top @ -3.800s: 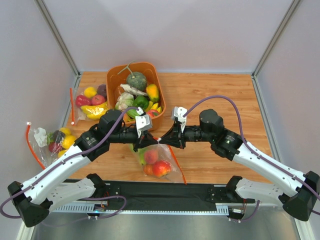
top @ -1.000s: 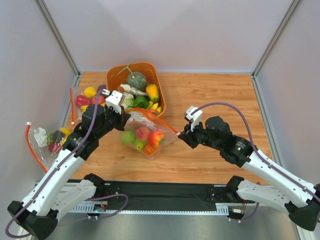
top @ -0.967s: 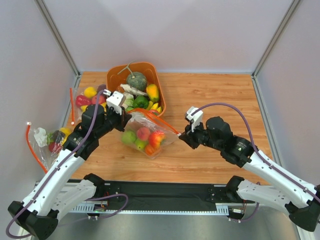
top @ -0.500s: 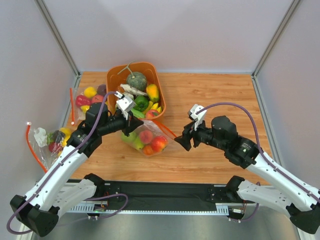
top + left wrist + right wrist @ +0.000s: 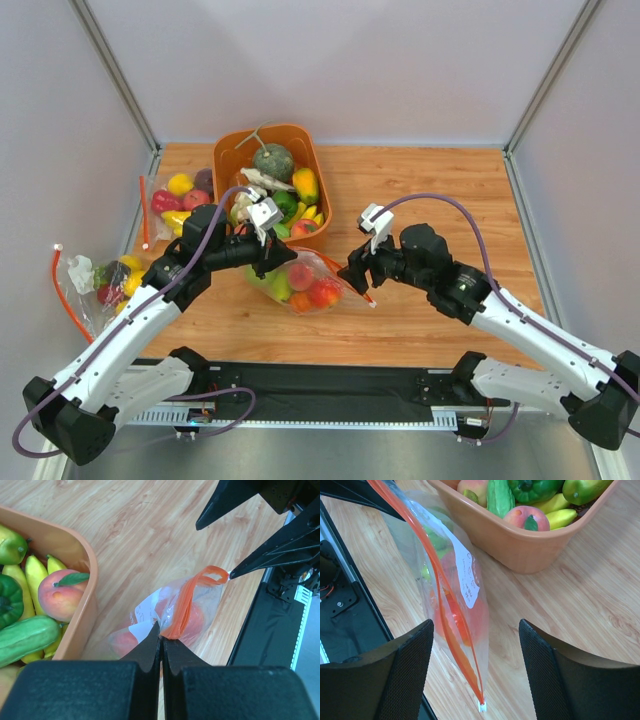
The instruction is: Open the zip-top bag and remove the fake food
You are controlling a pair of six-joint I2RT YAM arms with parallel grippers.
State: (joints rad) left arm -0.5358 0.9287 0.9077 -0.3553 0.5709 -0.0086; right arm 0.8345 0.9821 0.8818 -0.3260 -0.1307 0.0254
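The zip-top bag (image 5: 306, 284) hangs low over the wooden table, its red-orange zip strip (image 5: 441, 592) parted into a narrow slit. My left gripper (image 5: 284, 262) is shut on the bag's upper edge beside the strip (image 5: 186, 602), right by the white label (image 5: 469, 578). Inside lies the fake food (image 5: 322, 293): red, peach and green fruits. My right gripper (image 5: 355, 279) is open, its fingers (image 5: 405, 672) standing either side of the bag's lower corner, where the white slider (image 5: 481, 707) hangs free. Neither finger touches the bag (image 5: 465, 620).
An orange basket (image 5: 228, 160) of mixed plastic produce stands just behind the bag, its wall (image 5: 520, 545) close to my left gripper. A bag with a banana (image 5: 181, 203) lies at the far left. Another filled bag (image 5: 103, 280) sits at the left edge. A black mat (image 5: 320, 385) runs along the front.
My right gripper has let go of the zip's end and opened, then moved left toward the bag. My left arm swung right with the bag.
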